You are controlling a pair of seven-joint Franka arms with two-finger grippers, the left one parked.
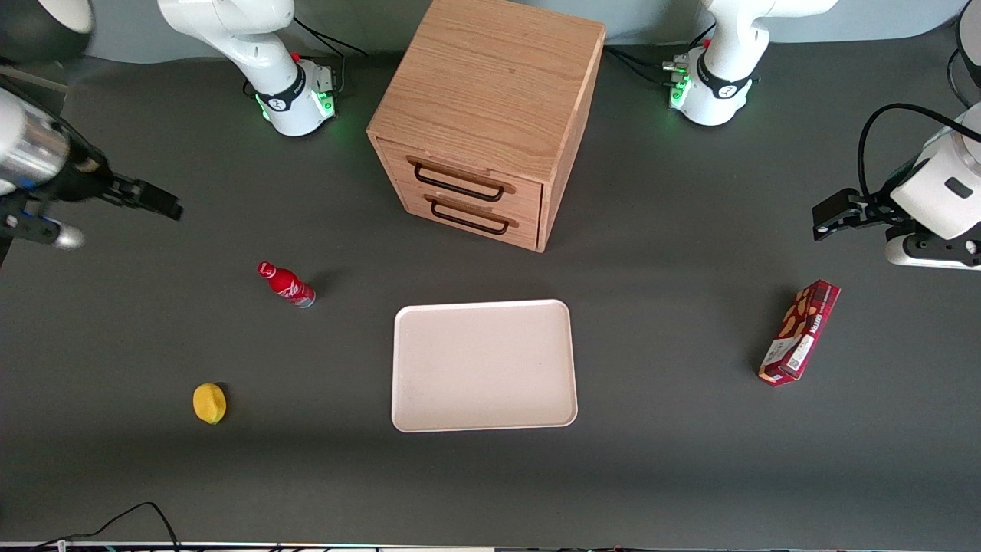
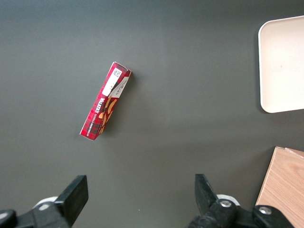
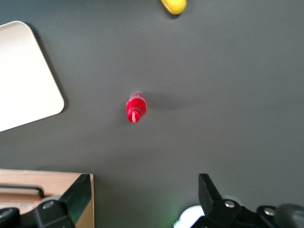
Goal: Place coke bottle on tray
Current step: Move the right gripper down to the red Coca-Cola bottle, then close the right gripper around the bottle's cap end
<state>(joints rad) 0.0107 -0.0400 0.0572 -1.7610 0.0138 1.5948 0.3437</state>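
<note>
Four loose items share your table with a wooden drawer cabinet (image 1: pixel 486 115). Nearest the front camera lies a lemon (image 1: pixel 209 402), toward the working arm's end. The tray (image 1: pixel 483 365) sits mid-table, in front of the cabinet's drawers, with nothing on it. A red snack box (image 1: pixel 799 331) lies toward the parked arm's end. The coke bottle (image 1: pixel 287 284) stands upright on the table, farther from the camera than the lemon, well apart from the tray. Your gripper (image 1: pixel 157 199) hovers above the table near the bottle, jaws spread wide and holding nothing.
</note>
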